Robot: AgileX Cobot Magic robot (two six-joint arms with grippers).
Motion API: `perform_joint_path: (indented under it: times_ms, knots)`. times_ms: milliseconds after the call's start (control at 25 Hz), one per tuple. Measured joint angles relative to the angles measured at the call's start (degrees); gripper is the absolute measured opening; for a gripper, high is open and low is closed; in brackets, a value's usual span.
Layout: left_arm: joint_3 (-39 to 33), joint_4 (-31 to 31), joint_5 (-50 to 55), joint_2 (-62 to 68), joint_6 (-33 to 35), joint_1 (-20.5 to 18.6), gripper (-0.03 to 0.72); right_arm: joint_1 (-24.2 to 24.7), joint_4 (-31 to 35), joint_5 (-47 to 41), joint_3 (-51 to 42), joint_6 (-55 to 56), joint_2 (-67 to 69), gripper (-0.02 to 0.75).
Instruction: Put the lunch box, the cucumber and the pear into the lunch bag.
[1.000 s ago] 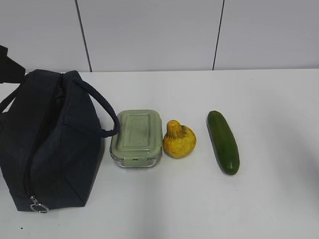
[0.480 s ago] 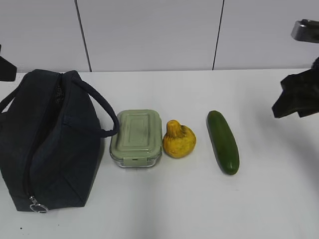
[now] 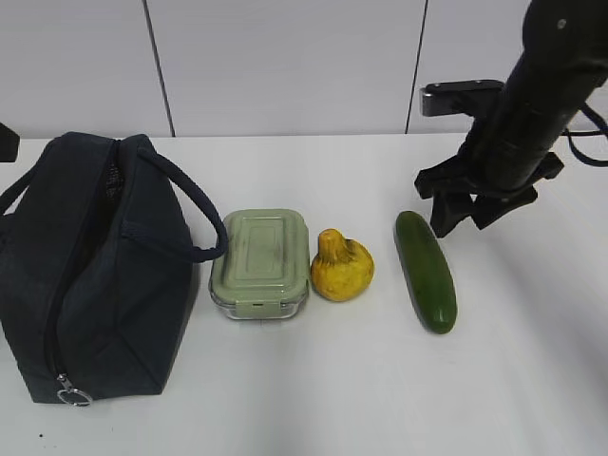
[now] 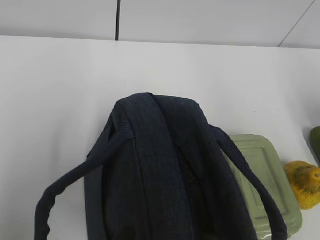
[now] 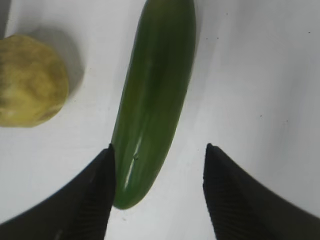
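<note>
Exterior view: I see the cucumber [image 3: 426, 271] lying flat on the white table [image 3: 313, 389], long axis running away from the camera, right of the pear [image 3: 341, 267] and apart from it. The pear stands just beside the lunch box [image 3: 260, 261], whose sage lid is on. The lunch bag [image 3: 90, 266] stands at the left, one loop handle drooping against the box's corner, ring pull [image 3: 71, 394] at its near bottom end.

Right gripper [image 3: 469, 211] hangs above the cucumber's far end. From the right wrist camera I read the jaws as spread wide, one dark finger [image 5: 90, 200] over the cucumber's rim, the other [image 5: 235, 200] above bare table; nothing is held.

Left wrist camera looks down on the bag's end and handles, box and pear at right. The left gripper shows only in part, at the exterior view's left edge.
</note>
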State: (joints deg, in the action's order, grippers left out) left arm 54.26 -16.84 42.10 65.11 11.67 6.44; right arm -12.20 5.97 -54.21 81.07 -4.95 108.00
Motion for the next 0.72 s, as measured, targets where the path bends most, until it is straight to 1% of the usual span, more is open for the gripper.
perform_joint_path:
  times_ms: [240, 520, 600, 720]
  knots:
    - [0.0, 0.1, 0.0, 0.0, 0.0, 0.0, 0.256, -0.2, -0.7, -3.7, 7.5, 1.8, 8.6, 0.438]
    - [0.0, 0.1, 0.0, 0.0, 0.0, 0.0, 0.256, -0.2, 1.0, -5.0, 10.2, 1.8, 13.7, 0.443]
    - [0.0, 0.1, 0.0, 0.0, 0.0, 0.0, 0.256, -0.2, 1.9, -5.0, 10.3, 1.2, 14.5, 0.466]
    - [0.0, 0.1, 0.0, 0.0, 0.0, 0.0, 0.256, -0.2, 3.4, -5.0, 10.8, 0.8, 15.8, 0.531]
